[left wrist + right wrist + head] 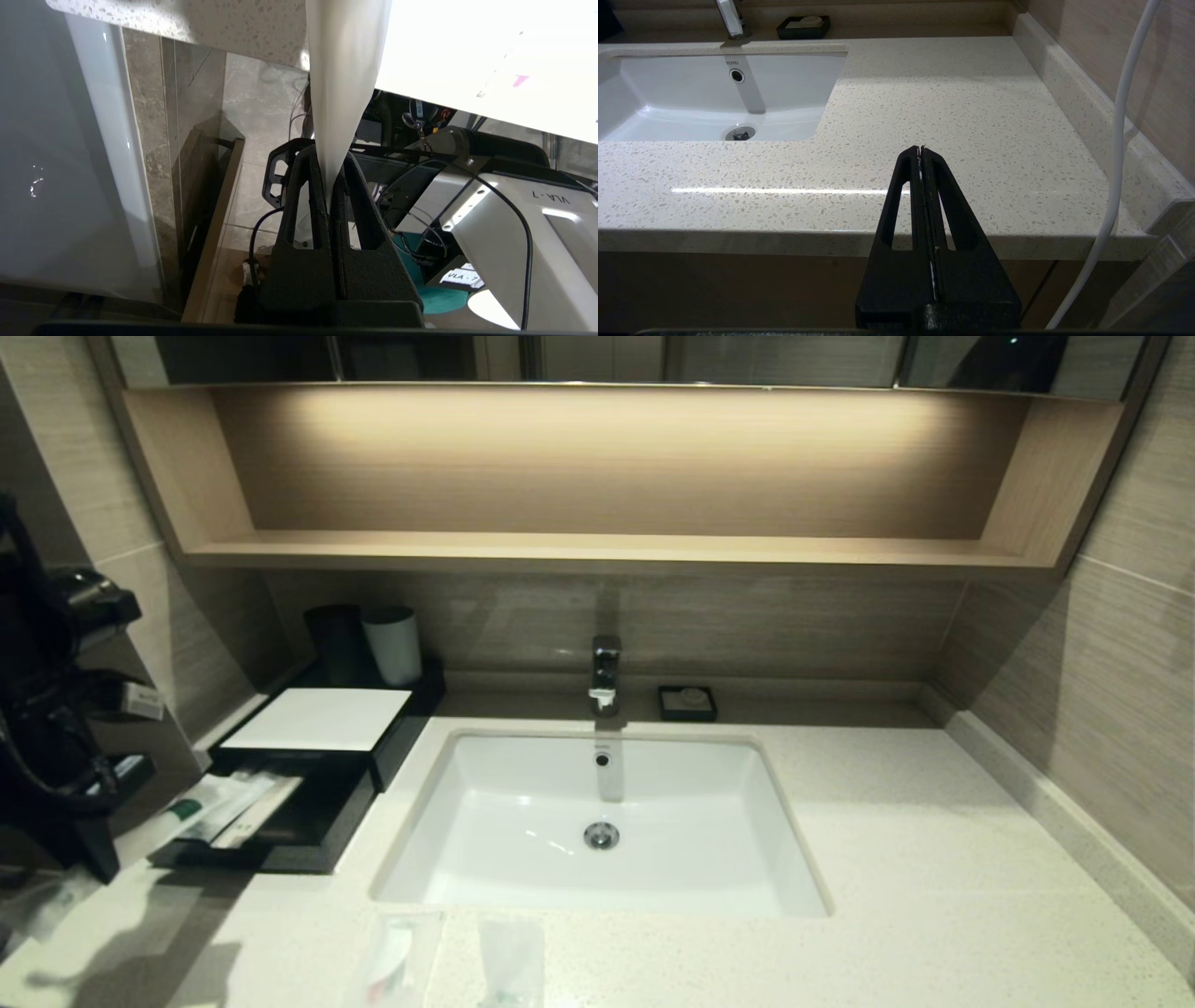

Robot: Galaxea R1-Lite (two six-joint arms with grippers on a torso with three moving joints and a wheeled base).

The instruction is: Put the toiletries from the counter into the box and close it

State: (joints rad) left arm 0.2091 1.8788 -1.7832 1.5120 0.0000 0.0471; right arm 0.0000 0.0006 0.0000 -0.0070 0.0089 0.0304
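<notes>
The black box with a white top panel stands at the counter's left end, its drawer pulled out. The long white stick pack with a green band lies slanted over the drawer's left rim, its far end inside the drawer. My left gripper is shut on the pack's near end, off the counter's left side. Two flat translucent sachets lie on the counter's front edge before the sink. My right gripper is shut with nothing in it, just in front of the counter's right front edge.
The white sink basin with a faucet fills the counter's middle. A pale cup and a dark cup stand behind the box. A black soap dish sits by the back wall. A wooden shelf hangs above.
</notes>
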